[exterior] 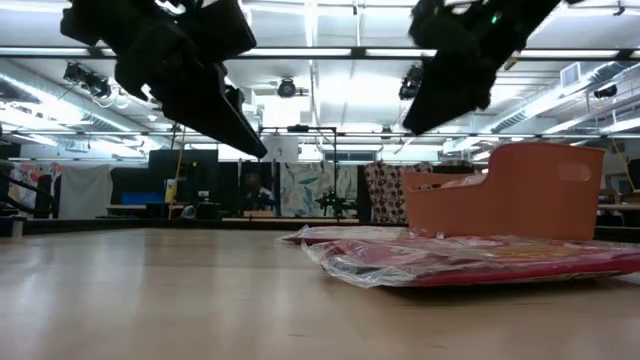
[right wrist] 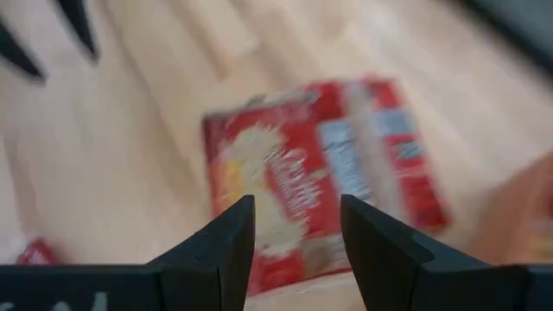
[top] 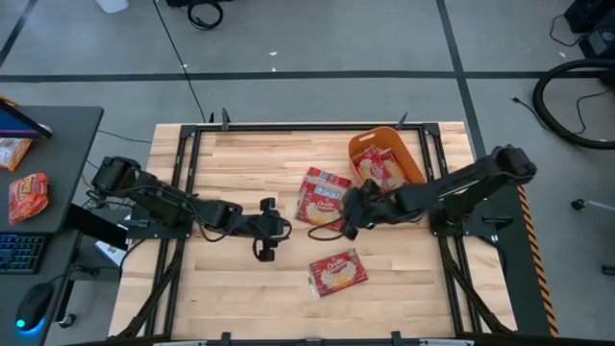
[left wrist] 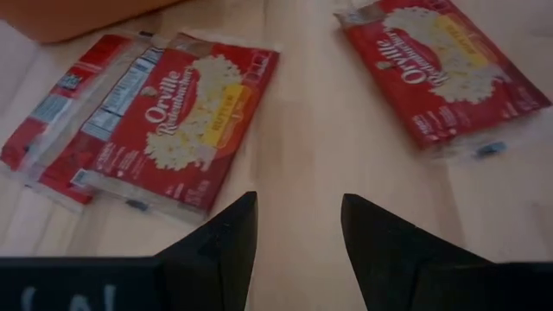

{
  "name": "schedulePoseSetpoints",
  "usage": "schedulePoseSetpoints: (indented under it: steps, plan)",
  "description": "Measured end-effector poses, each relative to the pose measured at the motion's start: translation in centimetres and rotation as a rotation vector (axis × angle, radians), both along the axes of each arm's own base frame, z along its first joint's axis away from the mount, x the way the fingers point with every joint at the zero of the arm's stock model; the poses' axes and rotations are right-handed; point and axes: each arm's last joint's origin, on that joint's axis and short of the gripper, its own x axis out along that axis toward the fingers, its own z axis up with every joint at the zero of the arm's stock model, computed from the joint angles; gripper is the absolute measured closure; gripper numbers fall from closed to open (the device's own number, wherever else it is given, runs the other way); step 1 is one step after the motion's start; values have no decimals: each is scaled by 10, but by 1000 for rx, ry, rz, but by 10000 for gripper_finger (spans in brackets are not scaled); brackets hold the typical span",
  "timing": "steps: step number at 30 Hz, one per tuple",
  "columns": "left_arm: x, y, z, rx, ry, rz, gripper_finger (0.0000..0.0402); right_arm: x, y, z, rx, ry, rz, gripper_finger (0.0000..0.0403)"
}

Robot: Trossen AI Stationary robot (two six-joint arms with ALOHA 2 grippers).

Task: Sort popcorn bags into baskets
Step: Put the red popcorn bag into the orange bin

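Note:
In the high view an orange basket (top: 408,152) stands at the table's far right with red popcorn bags (top: 381,171) inside. Two overlapping popcorn bags (top: 322,195) lie flat on the wood just left of it, the upper one label up (left wrist: 186,117). A single bag (top: 337,272) lies nearer the front edge. My right gripper (top: 346,216) hovers open above the near right edge of the overlapping pair (right wrist: 302,199). My left gripper (top: 274,229) hangs open above bare wood left of the bags, nothing between its fingers (left wrist: 298,203).
A dark desk beside the table's left edge carries an orange-red snack pouch (top: 27,197), a keyboard and a mouse. Black frame rails (top: 288,126) run along the table's far edge and sides. Bare wood lies between the two grippers and toward the near left.

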Motion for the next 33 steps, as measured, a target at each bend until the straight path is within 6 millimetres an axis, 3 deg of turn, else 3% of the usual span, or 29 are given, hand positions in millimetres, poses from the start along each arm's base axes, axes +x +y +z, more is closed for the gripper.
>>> schedulePoseSetpoints:
  steps: [7,10,18,21,27,33]
  plan:
    - [6,6,-2,16,-24,6,230,22,-4,-45,58,178,86,227]
    - [9,5,-6,-9,-17,-22,230,30,3,-50,135,219,161,226]
    - [11,-11,-27,9,48,-155,230,37,84,-47,-20,248,478,228]
    - [13,-18,-27,17,19,-184,230,32,115,-56,-60,241,577,228]
    - [11,-26,-27,14,13,-213,230,22,170,-78,-161,192,600,228]
    - [10,-29,-27,14,13,-224,230,12,204,-96,-364,244,604,228]
